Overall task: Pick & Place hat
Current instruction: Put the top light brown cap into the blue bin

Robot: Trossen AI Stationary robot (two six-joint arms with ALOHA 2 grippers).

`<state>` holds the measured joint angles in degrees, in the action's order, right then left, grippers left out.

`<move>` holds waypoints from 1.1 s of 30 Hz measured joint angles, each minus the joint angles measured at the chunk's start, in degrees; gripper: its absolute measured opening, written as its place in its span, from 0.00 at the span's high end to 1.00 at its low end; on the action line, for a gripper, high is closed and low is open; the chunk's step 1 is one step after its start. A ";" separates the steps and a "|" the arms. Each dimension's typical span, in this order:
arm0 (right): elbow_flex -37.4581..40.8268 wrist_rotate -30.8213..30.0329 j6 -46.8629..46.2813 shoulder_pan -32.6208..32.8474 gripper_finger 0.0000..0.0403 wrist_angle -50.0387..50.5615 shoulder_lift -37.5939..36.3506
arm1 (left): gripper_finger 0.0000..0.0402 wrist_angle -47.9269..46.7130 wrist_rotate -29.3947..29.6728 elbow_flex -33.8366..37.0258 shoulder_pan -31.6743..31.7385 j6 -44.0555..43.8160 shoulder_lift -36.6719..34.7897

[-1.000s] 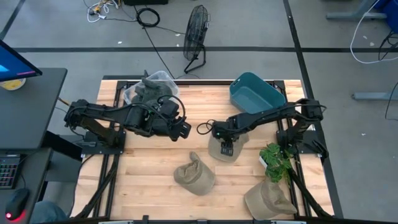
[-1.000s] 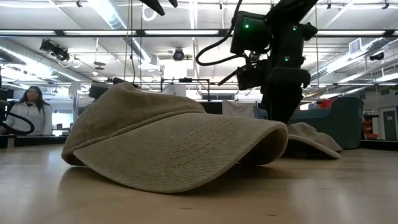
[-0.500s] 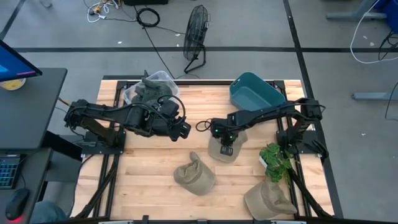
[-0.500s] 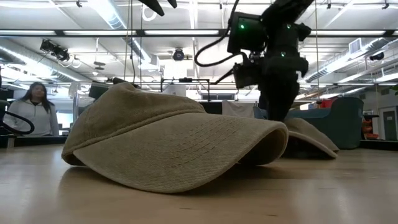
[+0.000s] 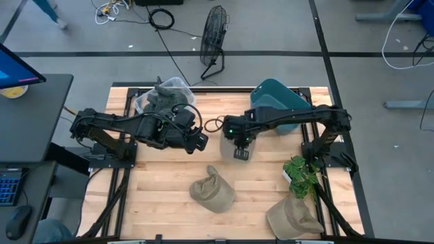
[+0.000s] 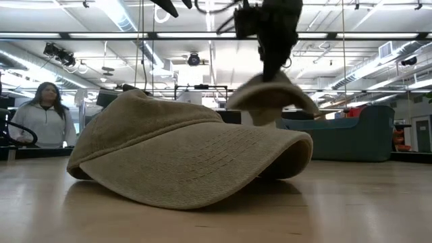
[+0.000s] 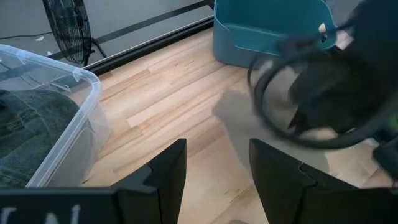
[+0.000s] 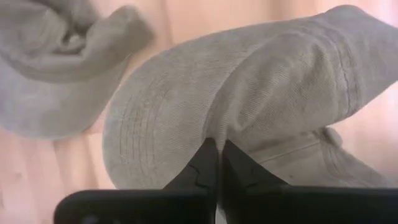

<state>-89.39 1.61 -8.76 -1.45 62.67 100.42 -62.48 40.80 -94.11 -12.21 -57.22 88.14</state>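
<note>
one tan hat (image 8: 261, 93) hangs pinched in our right gripper (image 8: 214, 163) at table centre; left gripper (image 7: 217, 168), at nine o'clock, fingers apart.

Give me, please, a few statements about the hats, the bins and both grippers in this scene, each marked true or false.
1. The right gripper is shut on a tan hat, held clear of the table. True.
2. The left gripper holds a hat. False: it is open and empty.
3. The clear bin contains dark fabric. True.
4. Only one tan hat lies on the table. False: two do, a middle hat and a corner hat.
</note>
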 joint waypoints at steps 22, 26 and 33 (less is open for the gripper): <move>-22.32 -29.33 -4.11 -17.31 0.99 27.30 -5.17 | 0.56 -0.15 -0.02 0.02 -0.02 -0.04 0.00; -18.61 -28.98 -15.48 -21.26 0.99 27.30 -7.60 | 0.56 -0.33 -0.04 0.02 0.11 -0.04 0.00; -5.23 -26.76 -31.29 -27.93 0.99 23.59 -10.28 | 0.56 -0.35 -0.04 0.02 0.15 -0.06 0.00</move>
<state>-94.62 -25.15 -40.05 -29.38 86.26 90.14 -62.83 40.75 -94.08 -12.06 -57.28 88.14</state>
